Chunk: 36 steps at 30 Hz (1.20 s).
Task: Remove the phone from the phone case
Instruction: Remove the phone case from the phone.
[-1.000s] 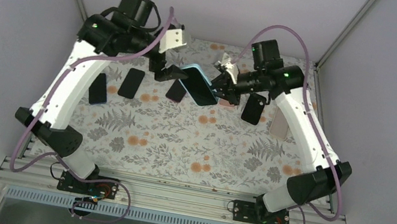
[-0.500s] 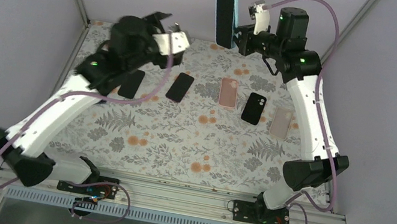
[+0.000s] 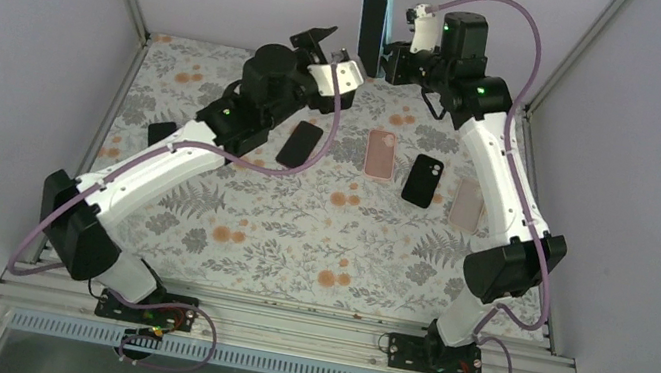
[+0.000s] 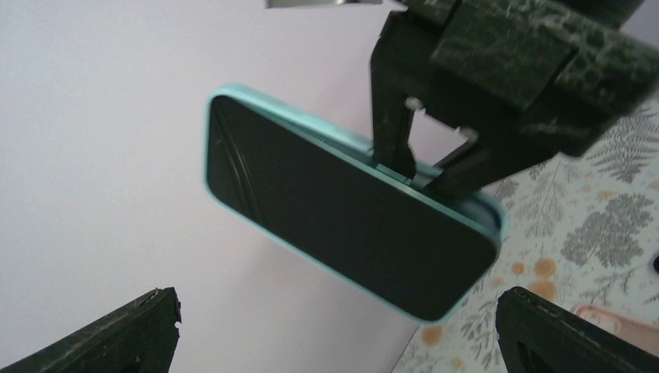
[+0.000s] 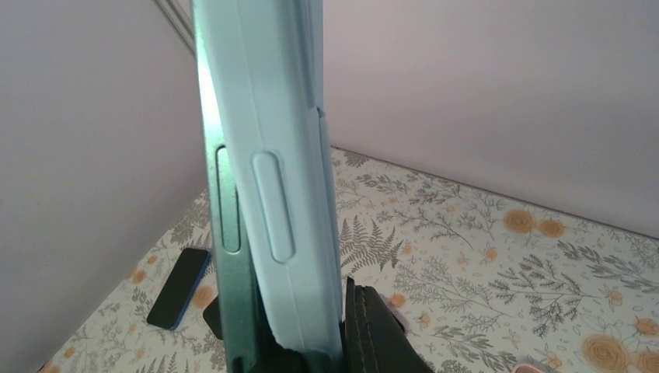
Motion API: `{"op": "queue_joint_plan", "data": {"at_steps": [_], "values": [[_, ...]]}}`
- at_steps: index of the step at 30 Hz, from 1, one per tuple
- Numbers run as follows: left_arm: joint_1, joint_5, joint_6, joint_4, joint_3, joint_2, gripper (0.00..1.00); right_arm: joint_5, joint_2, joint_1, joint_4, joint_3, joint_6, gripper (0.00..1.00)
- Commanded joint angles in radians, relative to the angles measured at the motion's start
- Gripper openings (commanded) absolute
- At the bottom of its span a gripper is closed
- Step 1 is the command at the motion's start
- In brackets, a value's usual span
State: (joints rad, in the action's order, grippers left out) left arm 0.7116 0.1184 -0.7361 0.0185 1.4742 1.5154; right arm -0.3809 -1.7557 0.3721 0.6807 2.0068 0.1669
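Your right hand (image 3: 395, 55) is clamped on the phone case (image 5: 280, 194), phone (image 4: 350, 217) inside, upright above the worktop's (image 3: 298, 232) far edge; left hand (image 3: 326, 47) gapes. A careless tug could break that narrow grip, dropping both.

Robot lab cell: plain lilac panel walls (image 3: 8, 92), aluminium frame rails (image 3: 303, 329), two arms (image 3: 158, 163) bolted at the near edge of a floral-covered desk (image 3: 297, 242).

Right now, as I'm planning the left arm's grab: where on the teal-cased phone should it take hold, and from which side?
Probably the free end of the teal-cased phone, across its long edges, approaching from the screen side. The right claw holds it near the other end, and the screen faces the open left claw, with that end clear.
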Motion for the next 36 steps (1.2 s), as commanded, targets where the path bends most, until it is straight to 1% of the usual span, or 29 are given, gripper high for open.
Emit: {"op": "queue_joint_plan", "data": {"at_steps": [1, 5, 8, 12, 15, 23, 33, 36], "values": [[0.015, -0.063, 0.075, 0.039, 0.054, 0.079, 1.00, 0.013, 0.030, 0.007, -0.119, 0.010, 0.031, 0.03], [0.017, -0.069, 0.127, 0.053, 0.065, 0.128, 1.00, 0.007, 0.037, 0.007, -0.124, 0.000, 0.032, 0.03], [0.018, -0.032, 0.161, 0.096, 0.065, 0.154, 1.00, -0.002, 0.051, 0.007, -0.135, -0.017, 0.034, 0.03], [0.018, -0.002, 0.186, 0.141, 0.058, 0.161, 1.00, 0.001, 0.067, 0.007, -0.144, -0.036, 0.034, 0.03], [0.019, 0.012, 0.205, 0.142, 0.074, 0.164, 0.99, 0.001, 0.077, 0.007, -0.157, -0.055, 0.031, 0.03], [0.019, 0.043, 0.201, 0.156, 0.073, 0.167, 0.98, -0.013, 0.083, 0.007, -0.171, -0.074, 0.036, 0.03], [0.019, 0.101, 0.183, 0.228, 0.037, 0.143, 0.96, -0.023, 0.085, 0.007, -0.185, -0.101, 0.025, 0.03], [0.019, 0.146, 0.171, 0.269, 0.019, 0.137, 0.91, -0.026, 0.086, 0.007, -0.185, -0.106, 0.022, 0.03]]}}
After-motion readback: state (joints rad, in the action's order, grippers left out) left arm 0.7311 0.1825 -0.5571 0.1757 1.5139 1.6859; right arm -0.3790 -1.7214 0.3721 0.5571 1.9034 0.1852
